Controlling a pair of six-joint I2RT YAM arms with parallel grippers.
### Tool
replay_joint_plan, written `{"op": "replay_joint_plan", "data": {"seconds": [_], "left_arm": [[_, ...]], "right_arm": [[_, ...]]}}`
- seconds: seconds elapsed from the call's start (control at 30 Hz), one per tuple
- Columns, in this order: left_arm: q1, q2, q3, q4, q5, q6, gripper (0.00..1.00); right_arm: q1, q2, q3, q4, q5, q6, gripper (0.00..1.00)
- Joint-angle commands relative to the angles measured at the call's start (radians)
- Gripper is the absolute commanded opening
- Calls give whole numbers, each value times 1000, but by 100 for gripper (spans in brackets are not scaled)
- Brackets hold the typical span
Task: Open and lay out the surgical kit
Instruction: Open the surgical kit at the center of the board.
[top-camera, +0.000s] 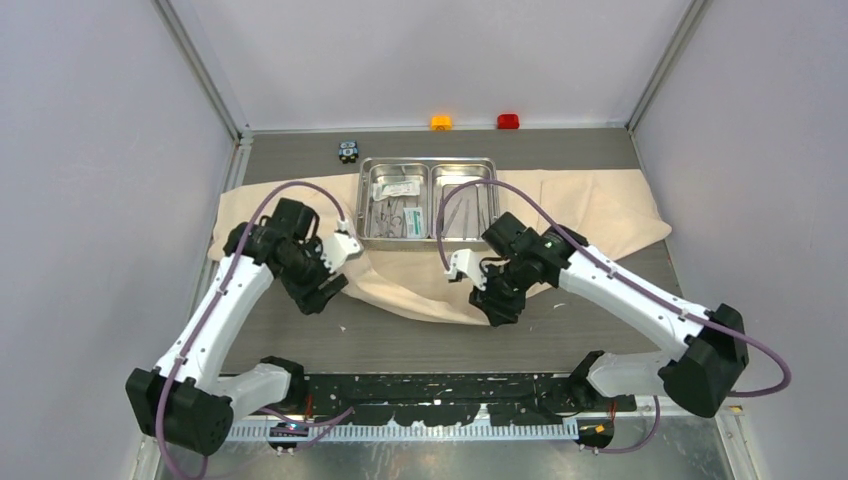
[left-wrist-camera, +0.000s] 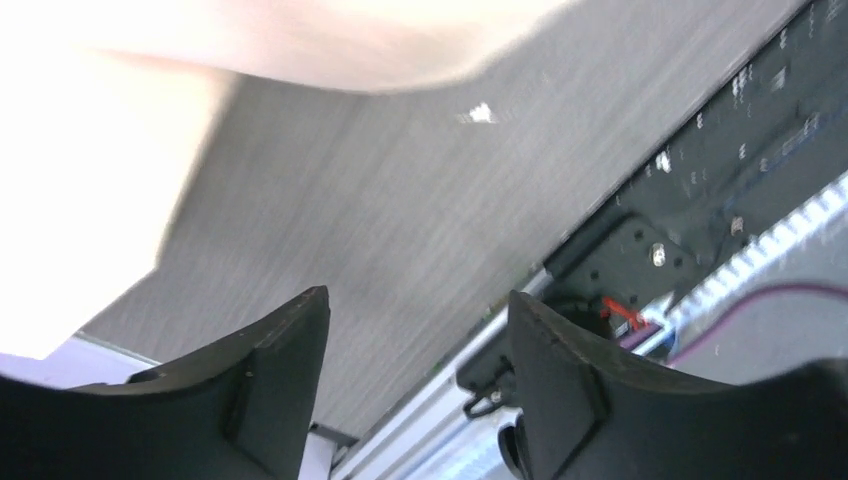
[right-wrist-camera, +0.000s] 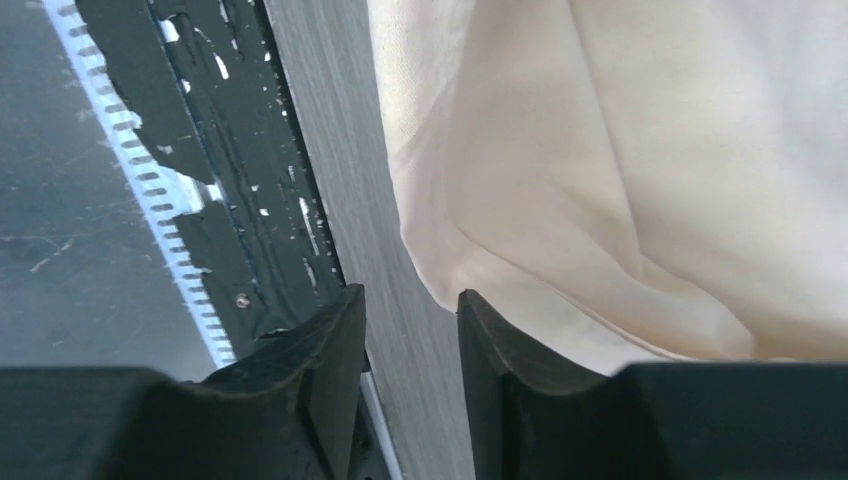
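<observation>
**Desk:** What worries you from here?

**Me:** The tray (top-camera: 428, 161) sits on the cloth wrap (top-camera: 590, 205), at its far middle; the forceps (top-camera: 462, 212) lie in its right compartment and the packet (top-camera: 413, 218) in its left. If I pinch the near hem and pull to flatten it, I judge the tray would ride along or tilt, and the tools could spill; that hem is rumpled too, so a careless descent could snag a fold.

**Desk:** Anything else?

**Me:** My right arm's cable (top-camera: 470, 181) loops across the tray in the overhead view; a reach for the tools might drag it over them, though I cannot tell how high it hangs.

**Desk:** And the arms?

**Me:** Both are bent inward over the near side of the table (top-camera: 450, 345). The left gripper (left-wrist-camera: 418, 300) hangs over bare tabletop just off the wrap's left near edge, fingers well apart, nothing between them. The right gripper (right-wrist-camera: 412, 295) hovers just beside the hem near the middle, fingers parted more narrowly, empty too; neither touches the cloth, so far as I can see.
</observation>
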Motion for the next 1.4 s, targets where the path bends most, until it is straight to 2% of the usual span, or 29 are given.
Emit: {"op": "replay_joint_plan", "data": {"seconds": [0.0, 0.17, 0.3, 0.4, 0.53, 1.07, 1.23, 1.37], "left_arm": [[51, 12, 117, 201, 48, -112, 74], [60, 205, 237, 392, 96, -383, 81], [60, 421, 354, 433, 97, -566, 86], [57, 554, 427, 432, 102, -630, 89], [42, 650, 470, 431, 17, -632, 90], [42, 569, 327, 370, -16, -547, 80], [45, 534, 294, 358, -25, -527, 67], [58, 497, 274, 332, -36, -493, 49]], "right_arm": [[-18, -80, 21, 58, 79, 38, 47], [-93, -117, 31, 159, 191, 103, 52], [-134, -107, 43, 210, 260, 138, 52], [-168, -100, 40, 217, 233, 153, 52], [-196, -104, 14, 225, 209, 164, 51], [-226, -55, 3, 240, 201, 143, 50], [-228, -39, 2, 246, 192, 138, 50], [-232, -30, -6, 261, 194, 137, 50]]}}
